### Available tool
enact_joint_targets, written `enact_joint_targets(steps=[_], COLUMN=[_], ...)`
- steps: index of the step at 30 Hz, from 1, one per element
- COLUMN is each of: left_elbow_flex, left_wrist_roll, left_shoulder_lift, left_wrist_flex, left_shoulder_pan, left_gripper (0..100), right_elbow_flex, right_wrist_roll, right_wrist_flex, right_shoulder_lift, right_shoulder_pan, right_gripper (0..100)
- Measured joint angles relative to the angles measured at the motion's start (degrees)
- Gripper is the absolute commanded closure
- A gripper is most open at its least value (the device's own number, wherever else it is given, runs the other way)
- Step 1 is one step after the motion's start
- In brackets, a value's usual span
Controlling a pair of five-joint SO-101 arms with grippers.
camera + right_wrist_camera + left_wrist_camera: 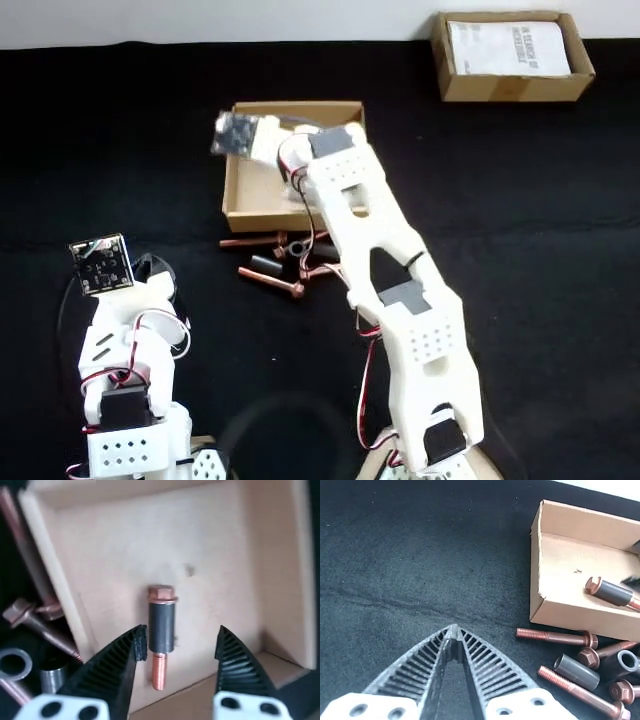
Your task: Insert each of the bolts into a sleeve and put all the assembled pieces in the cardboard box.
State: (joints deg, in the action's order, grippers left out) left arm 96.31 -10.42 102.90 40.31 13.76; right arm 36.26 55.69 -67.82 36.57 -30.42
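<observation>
The right end effector [182,632] is hovering, fingers apart, over the cardboard box [232,190], where one bolt-in-sleeve piece [162,622] is lying on the box floor. The left end effector [453,630], fingers pressed together, is hanging above the black tabletop [395,555] at the box's 8 o'clock. Loose bolts [552,636] and sleeves [576,671] are lying just at the box's 6 o'clock.

It looks like a robotics lab bench. A desk [520,250] is draped in black cloth. The left arm [125,340] at lower left and the right arm [370,230] in the middle are white printed plastic with exposed wiring [363,395]. Loose copper bolts [270,281] lie mid-frame, and a plain white wall [200,20] runs along the top edge.
</observation>
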Motion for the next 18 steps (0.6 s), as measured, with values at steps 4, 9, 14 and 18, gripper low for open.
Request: enact_joint_targets(steps=[4, 9, 14, 18], left_elbow_flex=[0.0, 0.0, 0.0, 0.0], left_wrist_roll=[0.0, 0.0, 0.0, 0.0], left_shoulder_lift=[0.0, 0.0, 0.0, 0.0], left_wrist_flex=[0.0, 0.0, 0.0, 0.0], left_shoulder_pan=[0.0, 0.0, 0.0, 0.0], left_gripper=[99, 99, 99, 99], right_elbow_flex=[6.8, 13.8, 13.1, 1.6], right_wrist_roll=[-9.1, -21.5, -30.9, -32.1], right_wrist_flex=[-10.2, -28.0, -32.4, -32.6], right_shoulder_lift=[-4.7, -12.8, -20.4, -29.5], right_shoulder_pan=[-1.4, -4.7, -6.2, -6.3], right_gripper=[81.9, 81.9, 81.9, 81.9])
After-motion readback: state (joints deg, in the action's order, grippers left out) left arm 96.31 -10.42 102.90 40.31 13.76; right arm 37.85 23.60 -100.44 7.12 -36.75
